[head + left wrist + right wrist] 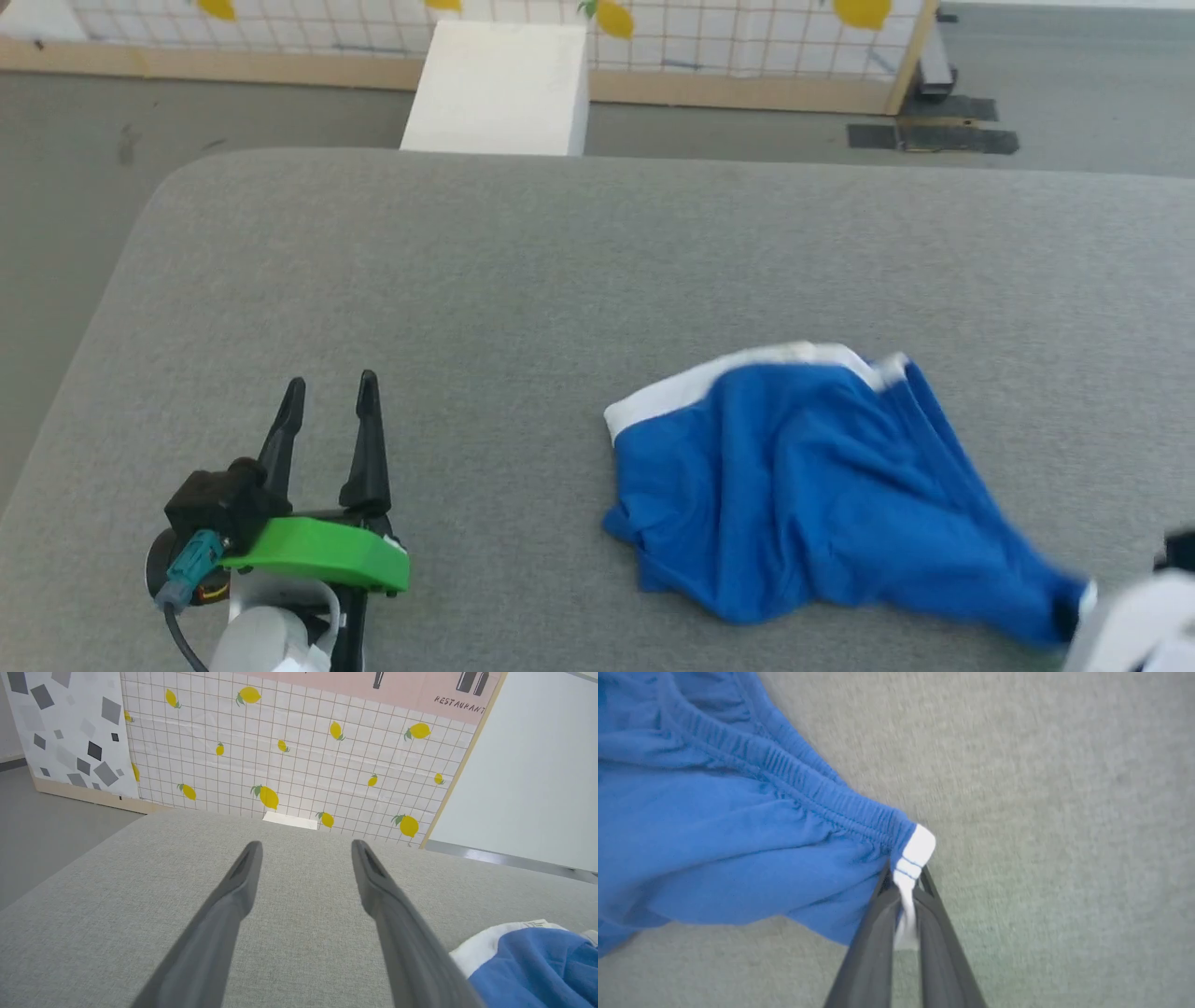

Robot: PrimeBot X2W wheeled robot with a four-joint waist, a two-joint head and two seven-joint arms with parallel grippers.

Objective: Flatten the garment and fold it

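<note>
Tabletop point(560, 261): grey, cloth-covered, spreading all round both sets of jaws; its nap could drag at the fabric and bunch it on a pull.
Garment point(803, 485): rumpled blue heap fanning away from the right jaws' tips, well apart from the left jaws; nothing pins its far end, so it may slide rather than flatten.
Left jaws: spread wide, empty, over bare tabletop.
Right jaws: clenched on the garment's corner.
White trim point(919, 847): pinched right at the tips, a thin bite; I'd say a sharp tug could slip it free.
</note>
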